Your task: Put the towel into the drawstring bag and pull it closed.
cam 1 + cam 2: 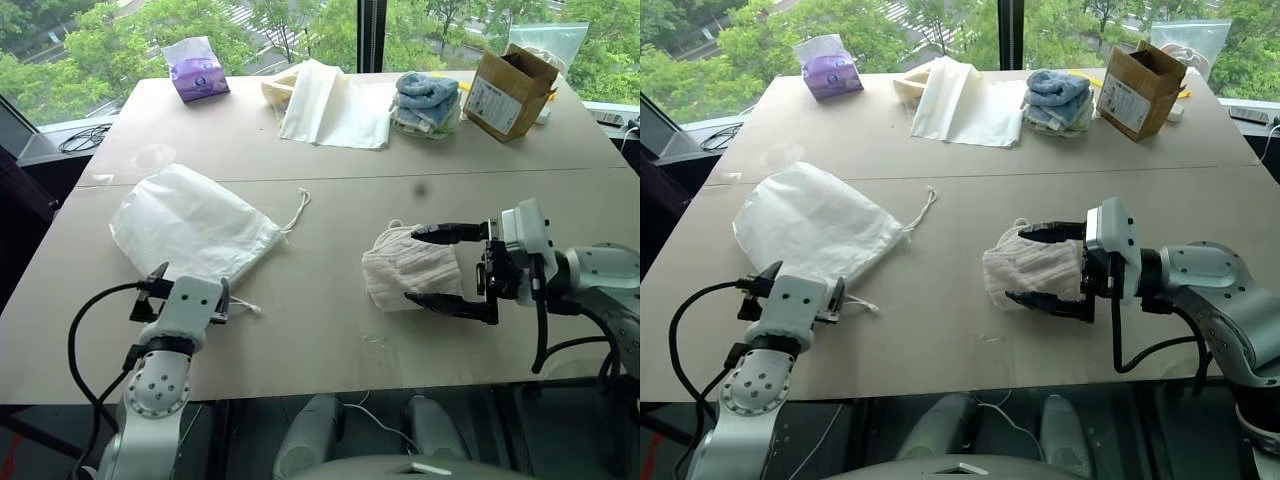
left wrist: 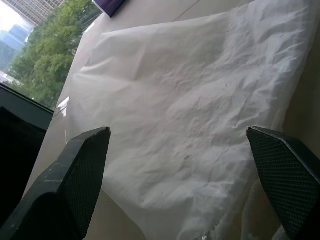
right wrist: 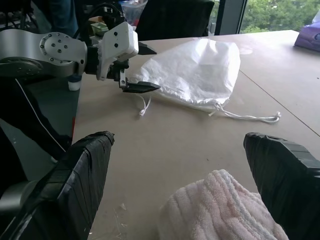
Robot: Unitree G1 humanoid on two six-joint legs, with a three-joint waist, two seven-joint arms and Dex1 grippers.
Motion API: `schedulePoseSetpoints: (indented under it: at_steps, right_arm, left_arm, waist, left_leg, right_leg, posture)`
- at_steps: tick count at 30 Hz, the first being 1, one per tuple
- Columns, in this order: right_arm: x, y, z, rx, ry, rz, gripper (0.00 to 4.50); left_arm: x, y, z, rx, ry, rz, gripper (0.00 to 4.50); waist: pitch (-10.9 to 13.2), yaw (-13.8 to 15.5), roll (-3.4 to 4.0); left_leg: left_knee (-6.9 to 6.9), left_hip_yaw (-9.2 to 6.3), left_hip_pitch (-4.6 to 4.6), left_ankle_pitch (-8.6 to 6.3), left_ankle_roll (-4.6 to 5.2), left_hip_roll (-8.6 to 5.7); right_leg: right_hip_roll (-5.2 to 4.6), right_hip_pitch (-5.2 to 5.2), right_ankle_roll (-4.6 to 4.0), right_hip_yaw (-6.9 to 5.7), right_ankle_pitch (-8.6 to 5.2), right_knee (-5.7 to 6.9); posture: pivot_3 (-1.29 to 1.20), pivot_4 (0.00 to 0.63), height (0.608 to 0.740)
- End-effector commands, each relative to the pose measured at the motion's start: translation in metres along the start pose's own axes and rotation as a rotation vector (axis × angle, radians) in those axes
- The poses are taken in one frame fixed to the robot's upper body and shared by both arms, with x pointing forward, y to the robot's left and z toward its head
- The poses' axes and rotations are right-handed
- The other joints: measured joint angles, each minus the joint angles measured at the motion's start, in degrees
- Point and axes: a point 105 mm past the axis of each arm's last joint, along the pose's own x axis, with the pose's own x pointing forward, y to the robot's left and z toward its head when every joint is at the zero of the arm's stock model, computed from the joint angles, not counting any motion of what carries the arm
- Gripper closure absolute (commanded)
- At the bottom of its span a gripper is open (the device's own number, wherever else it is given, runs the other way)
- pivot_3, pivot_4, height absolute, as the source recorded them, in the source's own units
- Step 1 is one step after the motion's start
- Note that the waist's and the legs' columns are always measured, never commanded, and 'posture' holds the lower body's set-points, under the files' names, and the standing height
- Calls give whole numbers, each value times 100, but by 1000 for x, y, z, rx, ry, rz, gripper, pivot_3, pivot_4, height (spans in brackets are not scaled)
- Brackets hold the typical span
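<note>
Being straddled by wide-open, empty right gripper [image 1: 432, 266]: ribbed white towel [image 1: 408, 265] on table [image 1: 330, 330]. Left gripper [image 1: 190, 284], wide open, empty, being held at drawstring bag [image 1: 190, 225] edge.

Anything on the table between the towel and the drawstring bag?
Nothing visible. Bare table separates the towel from the drawstring bag; only the bag's cord trails there.

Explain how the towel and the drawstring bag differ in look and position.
The towel is small, thick and ribbed; the drawstring bag is larger, thin and smooth. The towel lies between the right gripper's open fingers; the bag lies flat just ahead of the left gripper. Both are white.
</note>
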Motion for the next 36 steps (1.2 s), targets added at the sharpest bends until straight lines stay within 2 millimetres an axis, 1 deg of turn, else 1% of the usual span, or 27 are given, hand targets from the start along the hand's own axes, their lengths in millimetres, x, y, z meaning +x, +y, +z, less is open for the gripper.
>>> schedulePoseSetpoints:
  at_steps: [1,2,6,9,16,26,35,36]
  right_arm:
    - [-1,2,10,-50,-27,-12,34]
    - [-1,2,10,-49,-27,-12,34]
    - [-1,2,10,-48,-25,-15,34]
    - [0,1,10,-50,-26,-16,34]
    - [1,1,11,-52,-28,-23,34]
    - [2,1,10,-54,-33,-41,34]
    - [3,1,9,-54,-35,-53,34]
    - [3,1,9,-54,-36,-55,10]
  left_arm:
    - [-1,-3,9,36,-66,-32,0]
    - [-2,-5,9,43,-72,-41,0]
    - [-4,-10,-3,71,-47,-57,0]
    - [-3,-11,-5,76,-46,-58,0]
    - [7,-5,1,70,-67,-37,0]
    - [12,3,0,63,-58,-9,0]
    - [14,4,0,42,-63,-22,0]
    - [15,4,0,42,-64,-23,251]
  waist:
    - [0,0,0]
    - [0,0,0]
    - [0,-3,0]
    - [0,2,0]
    - [-1,0,0]
    - [-1,-3,0]
    - [-1,-4,0]
    - [-1,-3,0]
  left_leg:
    - [0,0,0,0,0,0]
    - [0,1,0,0,0,0]
    - [0,-1,0,0,0,0]
    - [1,-3,-1,0,0,0]
    - [8,-9,-3,0,0,-1]
    - [10,-9,-4,0,-1,-1]
    - [13,-11,-5,1,-1,-2]
    - [14,-11,-5,0,-1,-2]
  right_leg:
    - [0,0,0,0,0,0]
    - [0,0,0,0,0,-1]
    - [0,0,0,0,0,-1]
    - [0,0,0,-2,0,-1]
    - [1,1,0,-7,0,3]
    - [1,1,0,-7,0,4]
    - [1,1,0,-8,0,5]
    - [1,1,0,-9,0,5]
  posture:
    - [0,150,740]
    - [0,150,740]
    - [0,150,740]
    - [0,150,740]
    - [0,150,740]
    - [0,150,740]
    - [0,150,740]
    - [0,150,740]
